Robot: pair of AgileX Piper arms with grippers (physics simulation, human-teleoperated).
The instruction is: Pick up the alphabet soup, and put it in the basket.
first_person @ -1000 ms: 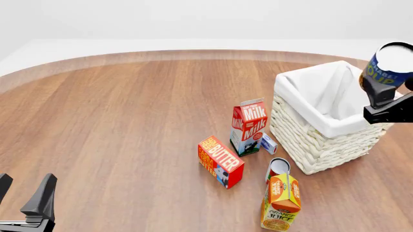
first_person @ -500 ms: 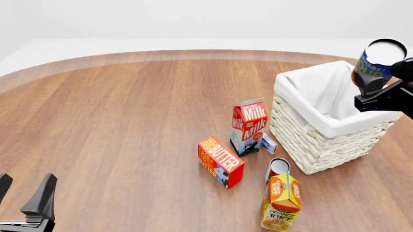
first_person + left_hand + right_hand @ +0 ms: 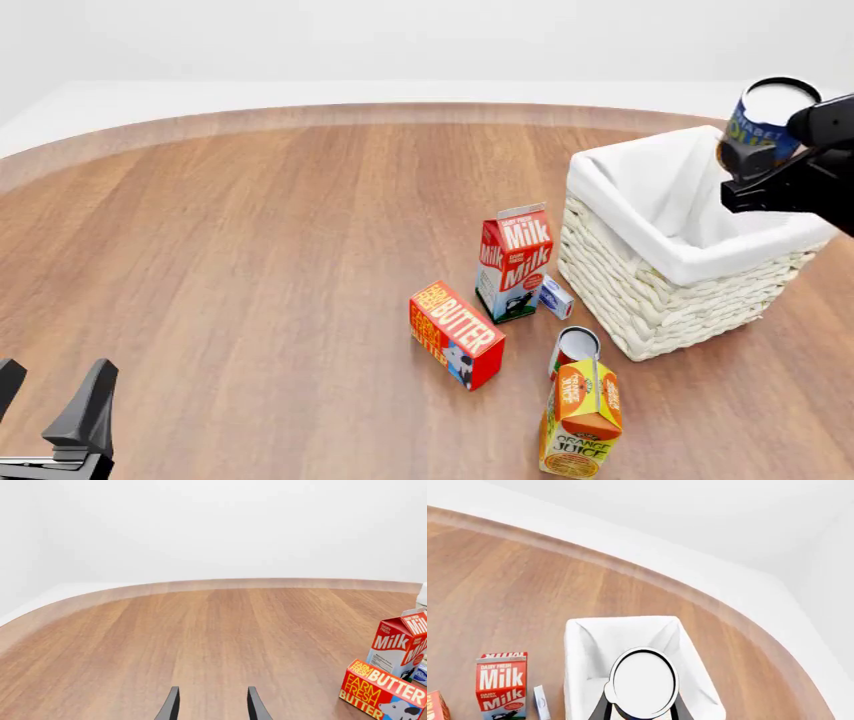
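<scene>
Carrying the alphabet soup [image 3: 763, 122] in my right end effector [image 3: 755, 165], fingers pinched on the can's sides, silvery top facing up. From the right wrist view the can [image 3: 644, 682] sits in line with the white-lined hollow of the basket [image 3: 580, 630], which lies below and beyond the fingertips. In the front view the can hangs above the basket's rim [image 3: 694, 262], clear of it, on the side away from the milk carton [image 3: 514, 262].

My read: the transport is nearly done and the release is what counts. I want the can centred over the lining, then lowered until its base is inside the walls before I let go, so it doesn't clip the folded cloth or topple out.

Left end effector [image 3: 212, 707] hovers over bare tabletop [image 3: 200, 630], fingers spread, holding nothing, well apart from the butter box [image 3: 381, 690].
</scene>
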